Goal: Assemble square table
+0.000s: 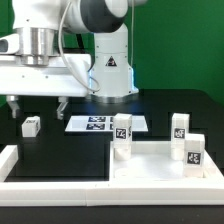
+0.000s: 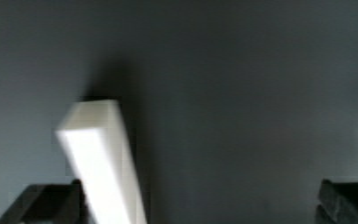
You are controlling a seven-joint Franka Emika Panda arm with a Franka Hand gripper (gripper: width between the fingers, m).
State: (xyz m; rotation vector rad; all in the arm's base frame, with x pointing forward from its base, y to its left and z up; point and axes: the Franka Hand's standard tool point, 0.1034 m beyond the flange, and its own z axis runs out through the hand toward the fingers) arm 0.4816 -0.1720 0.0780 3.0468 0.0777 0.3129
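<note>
Tabletop (image 1: pixel 150 170), the large white square slab with a raised rim, lies flat on the black table (image 1: pixel 60 150) and serves as the landmark. It looks like stiff, light moulded plastic, smooth and likely a bit slippery; its rim would give the best purchase, though it is probably too wide for the fingers anywhere else. A long white border rail (image 1: pixel 40 185) runs just beside the slab, on the exterior view's left and along the front. Behind the slab, near it, lies the marker board (image 1: pixel 105 123), flat on the table.

Three leg blocks stand upright at the slab: one (image 1: pixel 122 135) at its back corner on the exterior view's left, one (image 1: pixel 180 127) toward its back on the exterior view's right, one (image 1: pixel 194 152) nearer its front on that side. A fourth leg block (image 1: pixel 31 126) sits well apart from the slab, out on the exterior view's left. These blocks are small, rigid and light, best pinched across two flat opposite faces.

Above that lone block hangs the gripper (image 1: pixel 38 105), fingers spread apart and holding nothing. The wrist view shows a white bar (image 2: pixel 105 160), possibly a leg seen close, but blur makes this uncertain.
</note>
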